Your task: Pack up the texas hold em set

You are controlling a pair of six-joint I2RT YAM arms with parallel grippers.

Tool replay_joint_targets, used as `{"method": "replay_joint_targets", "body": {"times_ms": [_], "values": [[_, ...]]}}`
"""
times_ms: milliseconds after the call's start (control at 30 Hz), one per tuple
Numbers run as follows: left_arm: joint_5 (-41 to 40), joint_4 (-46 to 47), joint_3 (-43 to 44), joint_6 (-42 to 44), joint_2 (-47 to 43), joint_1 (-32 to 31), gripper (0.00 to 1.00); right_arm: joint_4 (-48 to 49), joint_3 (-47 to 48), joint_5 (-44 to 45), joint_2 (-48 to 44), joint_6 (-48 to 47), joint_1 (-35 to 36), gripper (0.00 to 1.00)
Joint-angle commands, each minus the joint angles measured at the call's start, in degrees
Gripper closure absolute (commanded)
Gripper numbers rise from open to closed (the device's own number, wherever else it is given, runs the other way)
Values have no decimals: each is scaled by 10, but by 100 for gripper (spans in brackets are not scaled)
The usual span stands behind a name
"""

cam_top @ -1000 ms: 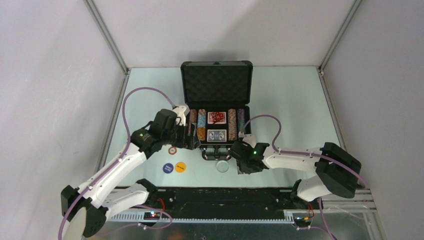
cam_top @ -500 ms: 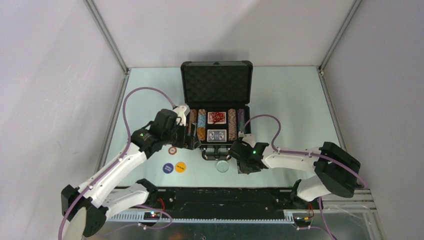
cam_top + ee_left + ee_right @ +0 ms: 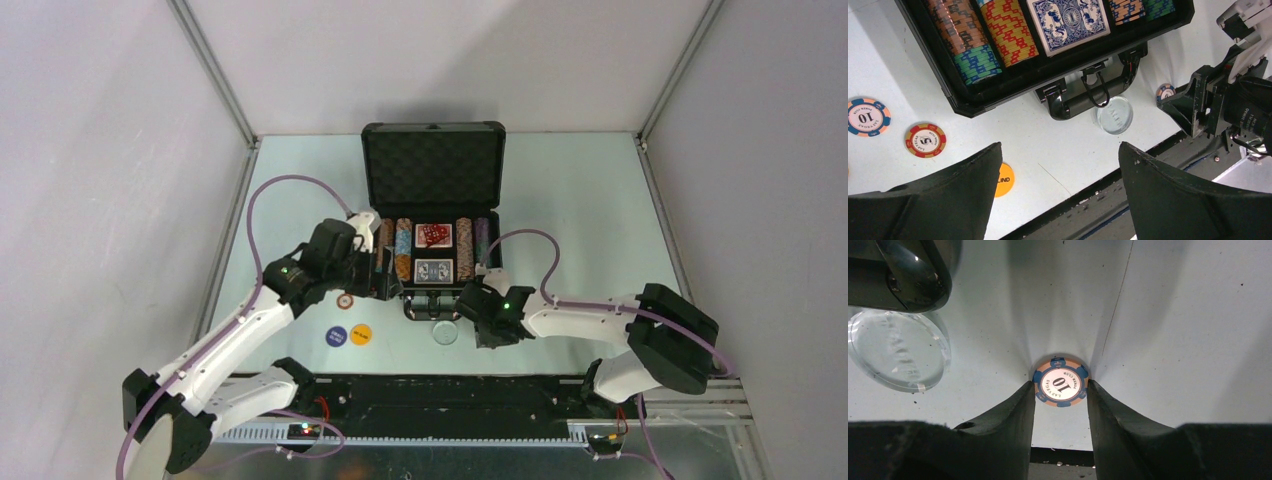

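The blue-and-tan 10 chip (image 3: 1060, 382) lay flat on the counter (image 3: 1173, 315), squarely between the right claw's (image 3: 1060, 392) fingertips. Both tips were closing toward its rim, but that claw was not yet clenched on it. Off to that claw's left side sat the clear round button (image 3: 895, 355), right beside the case handle (image 3: 1078, 102).

The black case (image 3: 432, 165) stood open ahead of both claws with its lid upright. Its tray held rows of striped chips (image 3: 1008, 30), a blue card deck (image 3: 1070, 20) and red dice (image 3: 433, 234).

The left claw (image 3: 1059, 147) hung released over the counter by the case's near left corner, fingers wide apart with nothing between them. To its left lay a second 10 chip (image 3: 867, 117) and a red-edged 5 chip (image 3: 925, 140), apart from each other. An orange button (image 3: 1004, 179) showed partly from behind its left finger.
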Motion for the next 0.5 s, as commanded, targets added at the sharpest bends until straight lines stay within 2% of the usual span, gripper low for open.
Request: {"method": "replay_joint_targets", "body": {"times_ms": [0,467], "values": [[6,21,-9,-14,3,-6,9,-24,-24,19,21,9,11,57],[30,40,-13,-62,18,-16,10,-11,61,64,-14,-67,39,57]]}}
